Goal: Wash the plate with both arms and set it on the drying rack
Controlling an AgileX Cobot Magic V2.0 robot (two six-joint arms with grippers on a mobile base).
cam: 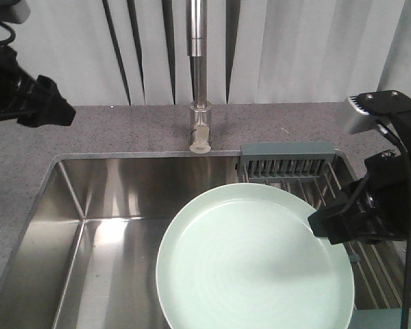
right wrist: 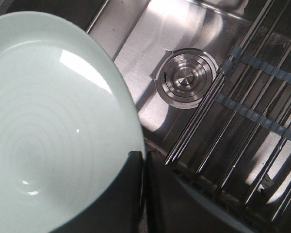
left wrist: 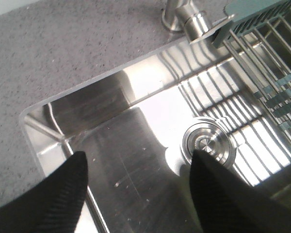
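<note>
Jaws on the right gripper (right wrist: 143,170) clamp the rim of the round pale mint-green plate (cam: 253,274) above the stainless steel sink basin (cam: 109,199), those on the left gripper (left wrist: 138,160) gape empty over its corner; keep the plate level, grip firm

The front view looks steeply down on the sink (cam: 109,205); both wrist views sit close over it, sharing the drain (right wrist: 185,77) and drying rack (left wrist: 254,14).

Plate (cam: 253,267) lower rim being cut off by bottom edge of front view. Tap (cam: 197,41) top being cropped above. Left arm (cam: 14,92) being cut off at left edge. Drying rack (cam: 288,166) being partly hidden by plate and right arm (cam: 383,205). Drain (right wrist: 185,77) being hidden behind plate in front view.
</note>
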